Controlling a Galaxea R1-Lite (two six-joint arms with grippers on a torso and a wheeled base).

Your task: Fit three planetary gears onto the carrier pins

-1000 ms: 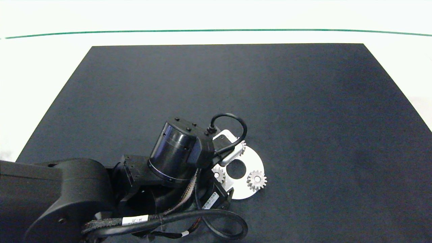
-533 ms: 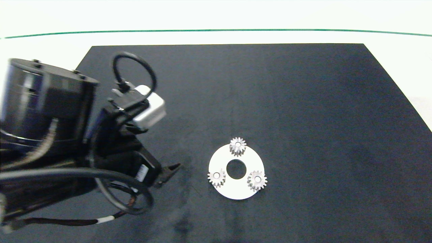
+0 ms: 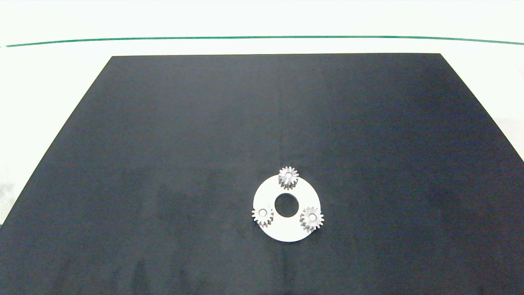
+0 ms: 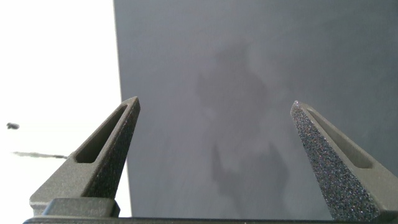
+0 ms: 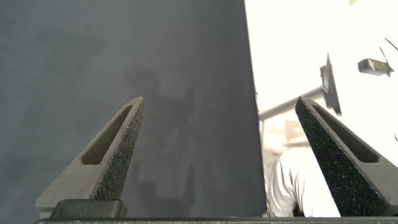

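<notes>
Spreading wide with nothing between them, the two grey fingers of the left gripper [image 4: 214,112] hang over the edge of the black mat [image 4: 261,74], where it meets the white table [image 4: 56,62]. Each finger [image 4: 109,146] is a tapered wedge with a long slot cut in its side and a coarse, sandpaper-like grain on its inner pad. The right gripper [image 5: 219,109] shows the same build: both fingers [image 5: 115,152] stand far apart, holding nothing, their pads gritty and speckled, over the mat's opposite edge, with bright white floor and blurred pale shapes beyond it. Neither arm appears in the head view.

Out on the mat, well away from both grippers, lies the flat round white disc [image 3: 286,233] with a large round hole through its middle. Three small silver-grey metal gears sit on it, evenly spaced around that hole: one [image 3: 288,178] at the far rim, one [image 3: 262,215] at the near left, one [image 3: 312,219] at the near right. Each has pointed teeth, and in each centre bore a pale round pin end shows, so all three gears are seated on their pins. The mat is matte and dark, with faint smudges. A thin green line [image 3: 262,37] crosses the white table beyond it. No readable writing or label shows anywhere.
</notes>
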